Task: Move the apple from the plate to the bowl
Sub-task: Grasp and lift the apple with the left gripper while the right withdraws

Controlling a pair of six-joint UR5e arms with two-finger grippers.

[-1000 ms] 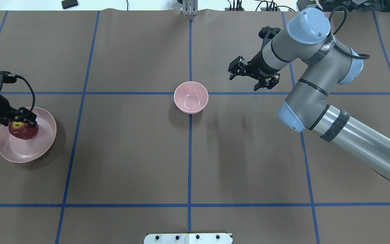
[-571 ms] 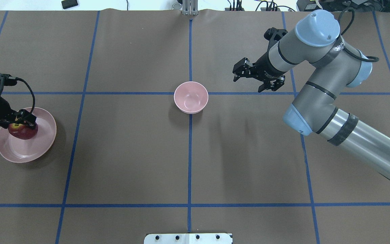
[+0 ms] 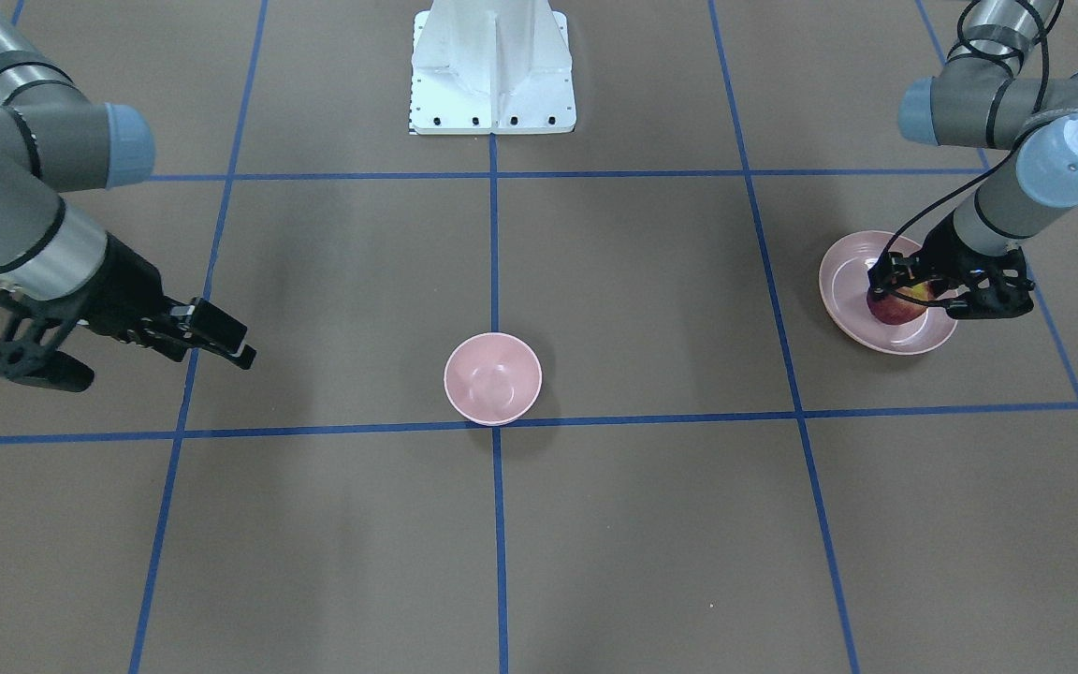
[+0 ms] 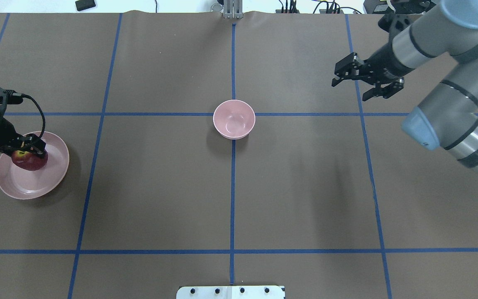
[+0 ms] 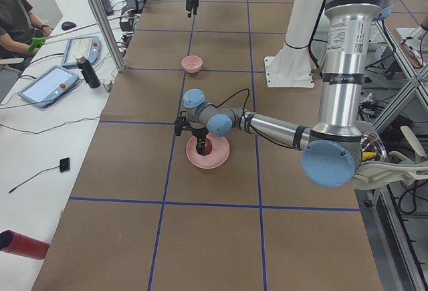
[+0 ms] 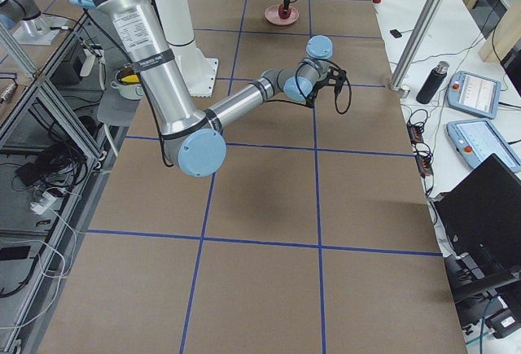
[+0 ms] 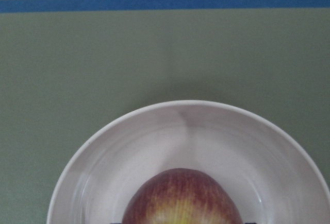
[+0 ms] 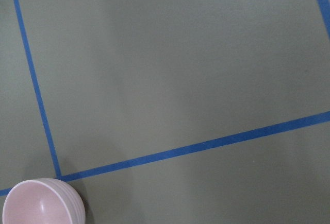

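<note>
The dark-red apple [image 4: 31, 162] with a yellow stem patch sits on the wide pink plate [image 4: 52, 172] at the table's left edge. My left gripper [image 4: 29, 153] reaches down over it, a finger on each side, shut on the apple, which still rests on the plate. The left wrist view shows the apple [image 7: 180, 198] low in the plate [image 7: 103, 157]. In the front view the apple [image 3: 890, 309] lies under the left gripper [image 3: 904, 292]. The small deep pink bowl [image 4: 234, 119] stands empty at the table's centre. My right gripper [image 4: 355, 88] hangs open and empty, far right of the bowl.
Brown table cover with blue tape grid lines. The white robot base plate [image 3: 492, 75] sits at the near middle edge. The right arm's big links [image 4: 450, 108] hang over the right side. A side table with tablets [image 5: 50, 83] runs beyond the far edge.
My right arm has swung away from the bowl, to the right and toward the far edge. My left gripper has stayed at the apple, shifting only slightly.
</note>
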